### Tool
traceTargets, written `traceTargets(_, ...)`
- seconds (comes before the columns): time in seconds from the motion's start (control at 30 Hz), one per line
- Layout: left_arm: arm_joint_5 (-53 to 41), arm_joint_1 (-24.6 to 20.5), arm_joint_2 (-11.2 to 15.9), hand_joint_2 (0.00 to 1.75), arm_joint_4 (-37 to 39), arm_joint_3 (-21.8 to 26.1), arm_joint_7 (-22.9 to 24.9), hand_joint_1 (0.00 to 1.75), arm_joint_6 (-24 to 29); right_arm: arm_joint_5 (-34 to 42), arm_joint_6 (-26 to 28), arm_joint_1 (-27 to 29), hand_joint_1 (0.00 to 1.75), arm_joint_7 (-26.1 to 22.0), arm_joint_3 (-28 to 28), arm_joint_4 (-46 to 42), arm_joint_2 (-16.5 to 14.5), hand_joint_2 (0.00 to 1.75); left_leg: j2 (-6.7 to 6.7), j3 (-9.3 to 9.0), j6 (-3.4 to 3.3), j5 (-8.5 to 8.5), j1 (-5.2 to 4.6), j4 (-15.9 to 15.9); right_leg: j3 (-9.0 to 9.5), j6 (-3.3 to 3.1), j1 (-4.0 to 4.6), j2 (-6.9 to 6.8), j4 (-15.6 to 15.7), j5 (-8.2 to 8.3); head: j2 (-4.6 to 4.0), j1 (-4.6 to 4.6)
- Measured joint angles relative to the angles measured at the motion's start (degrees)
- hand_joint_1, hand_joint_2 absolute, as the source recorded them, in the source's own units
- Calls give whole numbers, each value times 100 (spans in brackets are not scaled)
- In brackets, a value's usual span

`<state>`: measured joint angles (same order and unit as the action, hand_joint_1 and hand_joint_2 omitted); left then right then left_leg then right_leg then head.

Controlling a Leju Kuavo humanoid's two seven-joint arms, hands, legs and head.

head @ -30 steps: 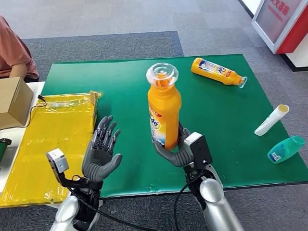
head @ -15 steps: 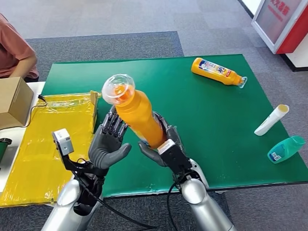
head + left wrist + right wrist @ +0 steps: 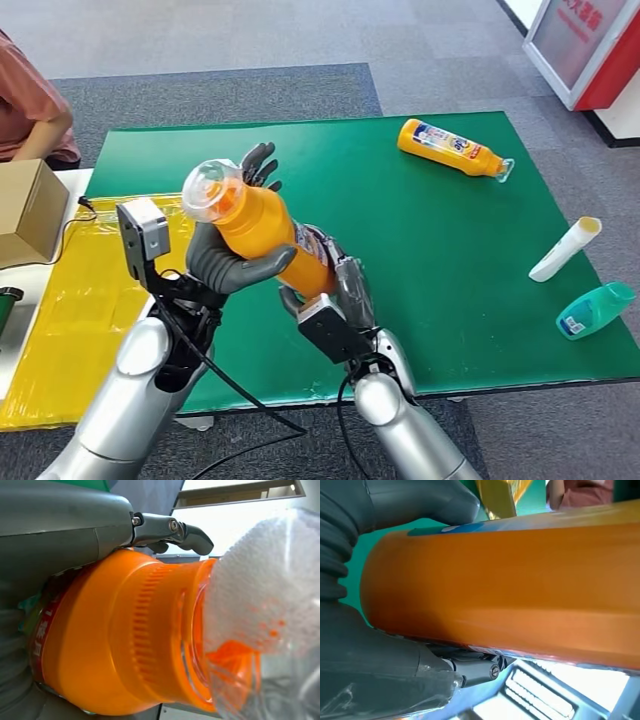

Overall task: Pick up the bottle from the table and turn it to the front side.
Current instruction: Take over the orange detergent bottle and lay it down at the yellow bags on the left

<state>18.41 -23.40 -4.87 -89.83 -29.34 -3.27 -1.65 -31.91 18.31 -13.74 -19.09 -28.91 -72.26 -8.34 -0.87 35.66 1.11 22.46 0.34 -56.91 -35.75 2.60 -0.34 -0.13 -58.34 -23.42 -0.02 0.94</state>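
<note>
Green mat (image 3: pixel 468 250) covers the table; yellow plastic bag (image 3: pixel 90 290) lies at its left edge, cardboard box (image 3: pixel 26 210) beyond. Orange bottle (image 3: pixel 260 225) is held tilted above the mat's near left part, clear cap (image 3: pixel 207 190) up-left. Left hand (image 3: pixel 226 255) is open around its upper body, thumb across the front, fingers behind. Right hand (image 3: pixel 332 290) grips the base. Far right: second orange bottle (image 3: pixel 449 147), white tube (image 3: pixel 564 248), teal bottle (image 3: pixel 596 308), all lying flat.
</note>
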Motion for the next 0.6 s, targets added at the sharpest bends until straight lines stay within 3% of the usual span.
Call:
traceTargets(0.13, -113, -121, 26, 175, 32, -58, 39, 0, 62, -386, 304, -113, 175, 164, -99, 231, -42, 175, -1, 0, 0, 0, 0, 0, -2, 0, 0, 0, 0, 0, 0, 0)
traceTargets(0.27, -158, -159, 58, 175, 32, -79, 67, 175, 50, -464, 442, -159, 175, 193, -141, 481, -78, 175, -1, 0, 0, 0, 0, 0, -2, -1, 0, 1, 0, 0, 0, 0)
traceTargets(0.6, -33, -158, 150, 175, 32, -159, 50, 175, 14, -401, 559, -189, 175, 199, -185, 723, -107, 175, -1, 1, 0, 0, 0, 0, -2, 0, 0, 0, 0, 0, 0, 0)
